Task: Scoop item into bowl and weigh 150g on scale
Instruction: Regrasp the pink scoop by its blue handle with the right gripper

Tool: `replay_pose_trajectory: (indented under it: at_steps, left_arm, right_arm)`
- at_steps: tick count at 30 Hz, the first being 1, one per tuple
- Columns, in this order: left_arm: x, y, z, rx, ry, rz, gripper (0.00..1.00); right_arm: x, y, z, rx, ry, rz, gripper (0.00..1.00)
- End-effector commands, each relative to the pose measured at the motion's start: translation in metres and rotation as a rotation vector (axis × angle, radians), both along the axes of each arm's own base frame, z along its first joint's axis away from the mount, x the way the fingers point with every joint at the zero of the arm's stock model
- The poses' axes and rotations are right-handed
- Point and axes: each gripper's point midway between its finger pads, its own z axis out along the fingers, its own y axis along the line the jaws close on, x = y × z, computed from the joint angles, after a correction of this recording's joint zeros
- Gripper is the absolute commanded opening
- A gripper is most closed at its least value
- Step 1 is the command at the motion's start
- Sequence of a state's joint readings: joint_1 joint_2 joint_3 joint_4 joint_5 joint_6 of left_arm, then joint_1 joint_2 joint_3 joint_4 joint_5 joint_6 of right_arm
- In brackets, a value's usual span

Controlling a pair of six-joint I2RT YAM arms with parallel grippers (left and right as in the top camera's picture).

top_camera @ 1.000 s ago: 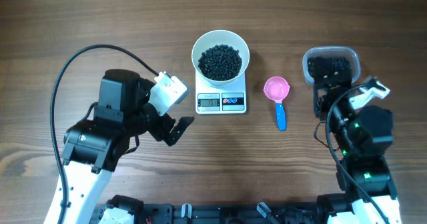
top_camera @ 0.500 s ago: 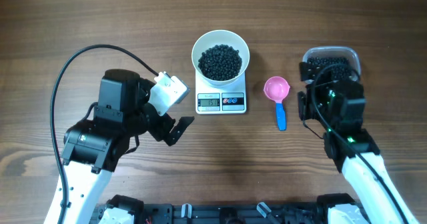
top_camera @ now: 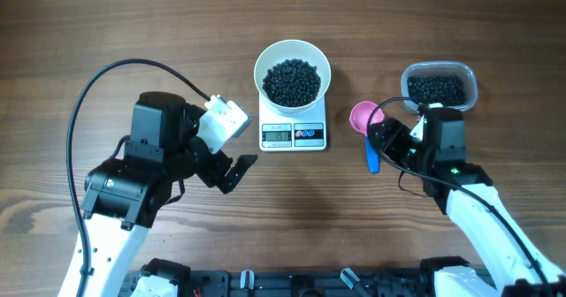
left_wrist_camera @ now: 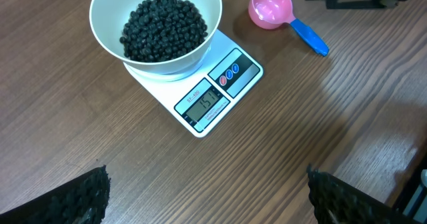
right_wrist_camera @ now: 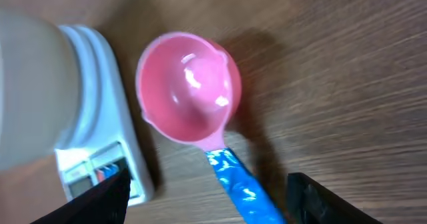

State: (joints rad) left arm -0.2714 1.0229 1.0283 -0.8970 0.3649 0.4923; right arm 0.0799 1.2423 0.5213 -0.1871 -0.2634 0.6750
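Observation:
The white bowl (top_camera: 263, 61) stands on the white scale (top_camera: 293, 135) and holds a heap of the black item (top_camera: 293, 80). More of the item (top_camera: 438, 88) lies in a clear tub (top_camera: 470, 74) at the right. A pink scoop (top_camera: 364, 118) with a blue handle (right_wrist_camera: 240, 189) lies between scale and tub. My right gripper (right_wrist_camera: 208, 187) is open low over the scoop; the handle runs between its fingers, apart from both. In the overhead view the right gripper (top_camera: 384, 144) covers part of the handle. My left gripper (left_wrist_camera: 207, 194) is open over bare wood, near side of the scale (left_wrist_camera: 213, 94).
The left arm (top_camera: 146, 169) with its looping black cable takes up the left side of the wooden table. The tub sits just beyond my right wrist. The scale's display (left_wrist_camera: 202, 104) is lit with digits.
My right arm has swung left and down from the tub to above the scoop's handle. The left arm, bowl, scale and scoop have stayed put.

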Motion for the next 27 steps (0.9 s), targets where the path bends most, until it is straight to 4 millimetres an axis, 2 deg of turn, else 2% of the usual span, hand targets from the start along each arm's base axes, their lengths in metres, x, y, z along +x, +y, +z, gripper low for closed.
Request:
replay_pose_trajectory:
  at_steps: [1, 5, 8, 12, 15, 18, 20, 22, 23, 24, 27]
  left_arm:
    - [0.002, 0.000, 0.007, -0.014, -0.013, 0.005, 1.00]
    - [0.002, 0.000, 0.007, -0.014, -0.013, 0.005, 1.00]
    - [0.002, 0.000, 0.007, -0.014, -0.013, 0.005, 1.00]
    - [0.002, 0.000, 0.007, -0.014, -0.013, 0.005, 1.00]
    - [0.002, 0.000, 0.007, -0.014, -0.013, 0.005, 1.00]
    - [0.002, 0.000, 0.007, -0.014, -0.013, 0.006, 1.00]
    - [0.002, 0.000, 0.007, -0.014, -0.013, 0.005, 1.00]
    - [0.002, 0.000, 0.007, -0.014, -0.013, 0.006, 1.00]
    - [0.002, 0.000, 0.007, -0.014, -0.013, 0.006, 1.00]
    - [0.002, 0.000, 0.007, -0.014, -0.013, 0.006, 1.00]
    - [0.002, 0.000, 0.007, -0.014, -0.013, 0.005, 1.00]
  right_arm:
    - [-0.002, 0.009, -0.015, -0.048, 0.001, 0.160, 0.77]
    - [-0.006, 0.018, -0.040, -0.048, 0.042, 0.265, 0.73]
    - [-0.012, 0.020, -0.064, -0.035, 0.107, 0.288, 0.62]
    - [-0.026, 0.028, -0.073, -0.007, 0.150, 0.366, 0.08]
    - [-0.035, 0.028, -0.077, -0.003, 0.193, 0.365, 0.04]
    - [-0.034, 0.029, -0.075, 0.045, 0.220, 0.297, 0.04]
    - [-0.028, 0.040, -0.058, 0.116, 0.191, 0.306, 0.04]
    - [-0.009, 0.052, -0.013, 0.186, 0.072, 0.323, 0.05]
    - [-0.005, 0.054, 0.001, 0.190, 0.040, 0.330, 0.05]
    - [-0.002, 0.053, 0.027, 0.167, -0.006, 0.347, 0.05]
    - [-0.001, 0.040, 0.074, 0.049, -0.046, 0.361, 0.04]
